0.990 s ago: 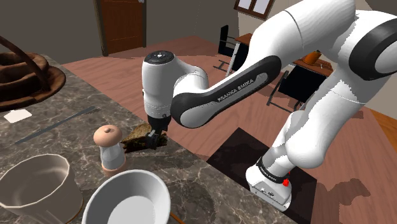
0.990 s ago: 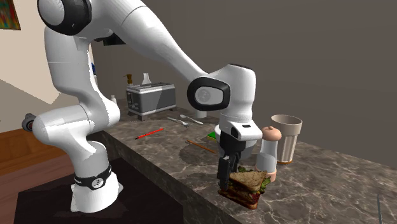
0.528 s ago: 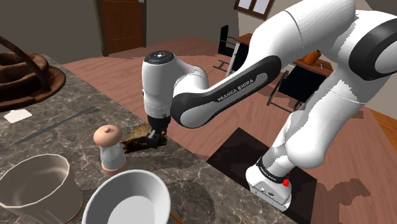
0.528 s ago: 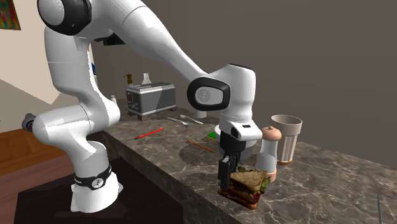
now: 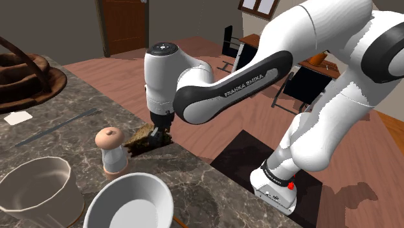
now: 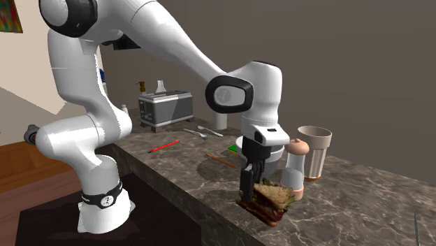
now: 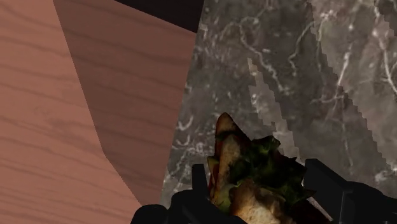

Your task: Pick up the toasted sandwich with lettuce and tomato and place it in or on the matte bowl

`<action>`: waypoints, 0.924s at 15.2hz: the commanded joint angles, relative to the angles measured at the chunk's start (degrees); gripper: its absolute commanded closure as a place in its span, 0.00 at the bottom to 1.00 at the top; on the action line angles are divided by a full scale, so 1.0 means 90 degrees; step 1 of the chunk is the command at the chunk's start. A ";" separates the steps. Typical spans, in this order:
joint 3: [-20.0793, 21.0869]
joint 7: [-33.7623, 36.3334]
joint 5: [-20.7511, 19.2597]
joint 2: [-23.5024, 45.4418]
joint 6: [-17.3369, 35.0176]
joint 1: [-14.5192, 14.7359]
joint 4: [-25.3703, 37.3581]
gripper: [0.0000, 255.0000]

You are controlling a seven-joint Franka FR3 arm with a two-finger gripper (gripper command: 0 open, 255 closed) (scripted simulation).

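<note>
- The black gripper (image 7: 256, 170) is clamping the sandwich (image 7: 251, 186) between its two fingers (image 7: 331, 191), one pressing on each side of the toasted bread, with green lettuce showing between them.
- In the second exterior view the sandwich is hanging tilted from the gripper, right at the near edge of the dark marble counter (image 6: 363, 203). I cannot tell whether its lowest corner is touching the stone.
- The shaker (image 5: 110, 150), white with a pinkish cap, is standing upright just beside the sandwich, on the side away from the counter's edge.
- The white bowl (image 5: 133, 207) is sitting near the shaker, toward the shoulder view's bottom edge and apart from the sandwich.
- The beige cup (image 5: 35, 184) is standing just beside the bowl, at the shoulder view's lower left.
- A knife (image 5: 58, 127) is lying flat on the counter beyond the shaker, and a white slip of paper (image 5: 17, 117) is lying a little past it.
- A brown basket (image 5: 26, 78) is resting at the counter's far end.
- In the second exterior view a red stick (image 6: 164, 146), a fork (image 6: 202, 130) and a toaster (image 6: 165, 110) are sitting farther along the counter, toward that view's left.
- The white arm (image 5: 324, 58) is arching over from its stand (image 5: 275, 188), which is sitting on a dark mat (image 5: 236, 159) on the wooden floor (image 5: 194, 65).
- Beyond it, chairs (image 5: 230, 42) and a brown door (image 5: 123, 26) are showing at the back of the room.
</note>
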 commanded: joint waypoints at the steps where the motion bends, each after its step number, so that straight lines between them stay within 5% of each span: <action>1: 0.0005 -0.0049 0.0075 -0.0117 -0.0166 0.0006 0.0061 1.00; 14: -0.0049 -0.0337 0.0378 -0.0660 -0.1259 0.0008 0.0677 1.00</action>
